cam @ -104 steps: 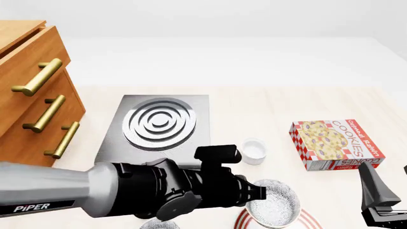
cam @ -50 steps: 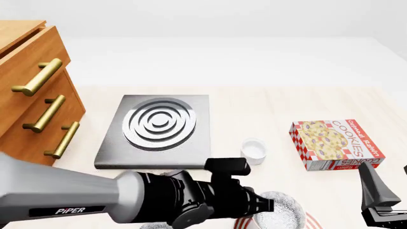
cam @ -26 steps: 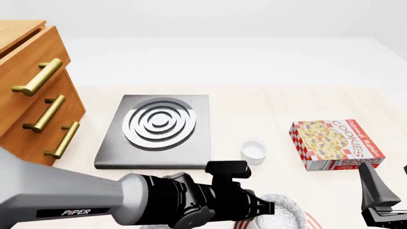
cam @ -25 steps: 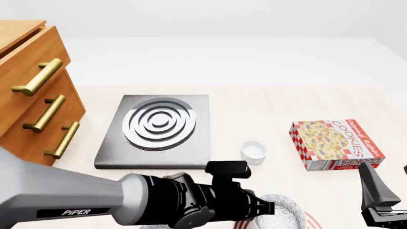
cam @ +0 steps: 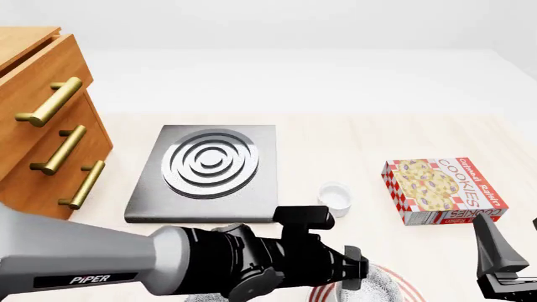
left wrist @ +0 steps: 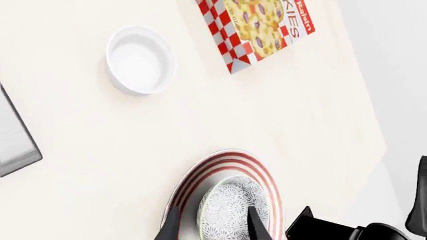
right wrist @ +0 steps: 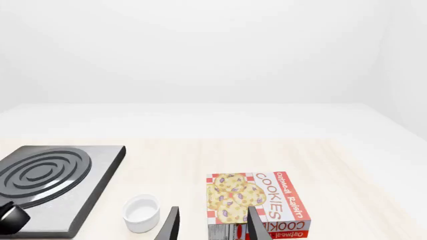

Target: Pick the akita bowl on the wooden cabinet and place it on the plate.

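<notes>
In the left wrist view the akita bowl (left wrist: 230, 212), speckled grey and white inside, sits on the red-ringed plate (left wrist: 220, 170). My left gripper (left wrist: 212, 224) is open and straddles the bowl's rim, with one finger over the inside and the other outside it. In the front view the left arm hides only part of the bowl (cam: 388, 284) and the plate (cam: 322, 293) at the near edge. The wooden cabinet (cam: 42, 126) stands far left. My right gripper (right wrist: 212, 225) is open with nothing in it, low at the near right (cam: 497, 259).
A steel stove (cam: 208, 167) lies beside the cabinet. A small white bowl (cam: 334, 198) stands between the stove and a cookies box (cam: 444, 189). The box lies just beyond my right gripper's fingers (right wrist: 257, 227).
My left arm has sunk lower and pushed a little forward. The akita bowl has gone down with it, from above the plate to lower in the front view.
</notes>
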`<move>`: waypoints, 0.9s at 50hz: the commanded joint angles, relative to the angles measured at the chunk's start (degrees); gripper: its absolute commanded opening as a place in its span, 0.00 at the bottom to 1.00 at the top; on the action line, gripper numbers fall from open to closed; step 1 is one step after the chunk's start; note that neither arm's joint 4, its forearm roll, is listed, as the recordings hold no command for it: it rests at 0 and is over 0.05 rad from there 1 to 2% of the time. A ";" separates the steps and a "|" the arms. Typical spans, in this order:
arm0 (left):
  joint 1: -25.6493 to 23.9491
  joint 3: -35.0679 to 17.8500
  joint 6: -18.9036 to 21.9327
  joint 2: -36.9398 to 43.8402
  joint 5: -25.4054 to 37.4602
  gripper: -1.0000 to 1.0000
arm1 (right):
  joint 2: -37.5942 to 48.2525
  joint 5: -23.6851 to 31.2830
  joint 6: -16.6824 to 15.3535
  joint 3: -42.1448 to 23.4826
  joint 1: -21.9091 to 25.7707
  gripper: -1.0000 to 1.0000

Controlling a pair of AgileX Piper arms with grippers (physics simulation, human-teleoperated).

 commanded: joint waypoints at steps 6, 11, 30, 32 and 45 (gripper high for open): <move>1.26 0.30 2.25 -3.55 0.86 1.00 | 0.00 0.00 0.00 0.00 -0.01 1.00; 2.62 0.78 3.40 -5.84 1.73 1.00 | 0.01 0.00 0.00 0.00 0.01 1.00; 7.62 3.72 5.45 -16.39 4.36 1.00 | 0.00 0.00 0.00 0.00 -0.01 1.00; 7.93 4.42 5.69 -17.92 4.44 1.00 | 0.00 0.00 0.00 0.00 -0.01 1.00; 14.85 10.11 6.10 -24.81 3.90 1.00 | 0.00 0.00 0.00 0.00 -0.01 1.00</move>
